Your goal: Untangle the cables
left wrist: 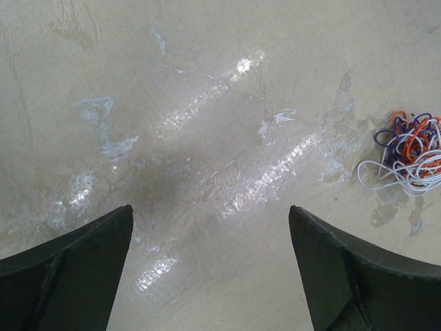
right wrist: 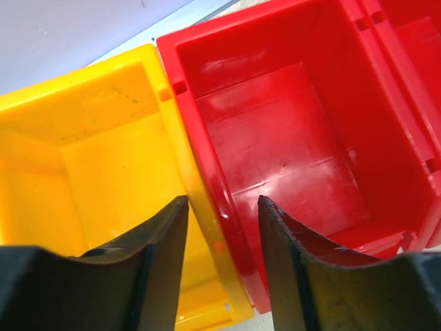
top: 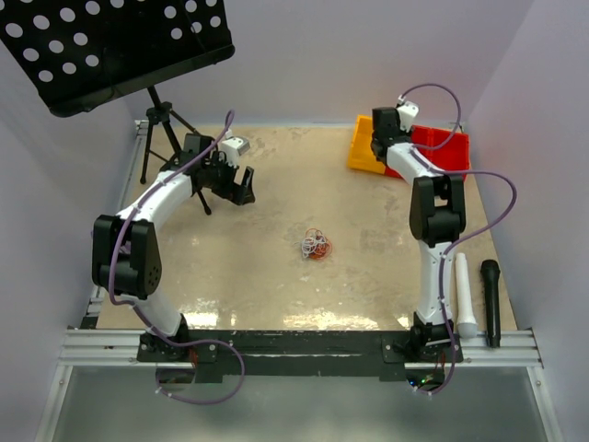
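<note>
The cables (top: 317,245) lie as one small tangled clump of white, red-orange and purple strands on the beige table, near its middle. In the left wrist view the clump (left wrist: 408,153) is at the right edge, with a white loop trailing out to its left. My left gripper (top: 241,189) is open and empty over bare table at the back left, well apart from the clump; its jaws (left wrist: 210,207) stand wide. My right gripper (top: 379,147) is at the back right, away from the cables. Its jaws (right wrist: 223,198) are partly open and hold nothing, over the adjoining walls of two bins.
A yellow bin (right wrist: 103,152) and two red bins (right wrist: 275,138) stand side by side at the back right (top: 442,147), all empty. A black perforated music stand (top: 110,46) on a tripod (top: 166,124) is at the back left. A white cylinder (top: 465,295) and a black one (top: 490,299) lie at the right front.
</note>
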